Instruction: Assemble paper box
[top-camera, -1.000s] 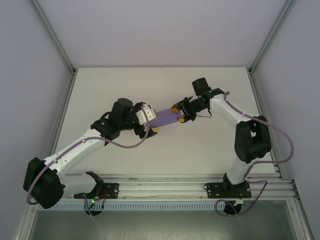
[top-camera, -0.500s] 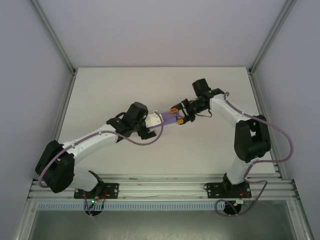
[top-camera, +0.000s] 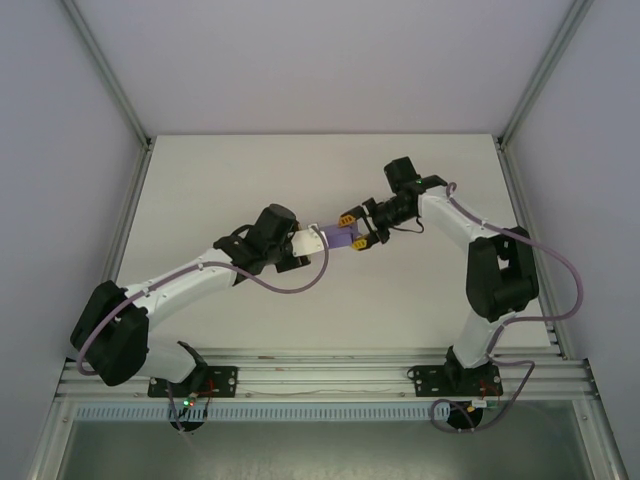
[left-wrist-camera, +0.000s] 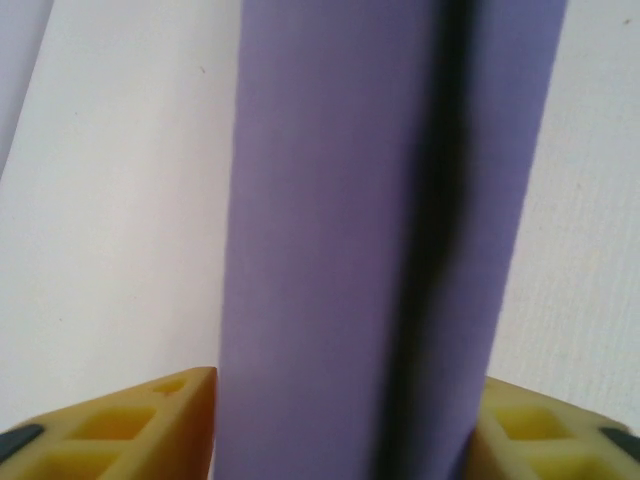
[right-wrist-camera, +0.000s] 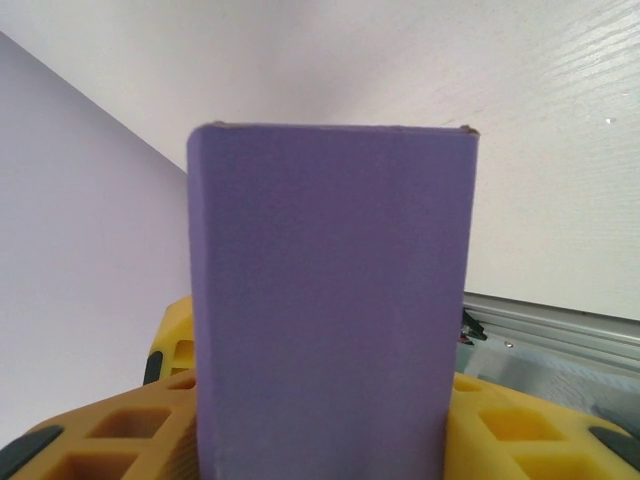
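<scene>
Left gripper (top-camera: 318, 243) advanced onto paper box (top-camera: 338, 237); perhaps above white table (top-camera: 250, 175).

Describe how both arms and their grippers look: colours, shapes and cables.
The left arm and right arm have white tubular links joined by bulky black joint housings. A grey-lavender cable loops loosely along each. The left gripper and right gripper carry yellow fingers with square cut-outs and dark inserts at their outer edges.
</scene>
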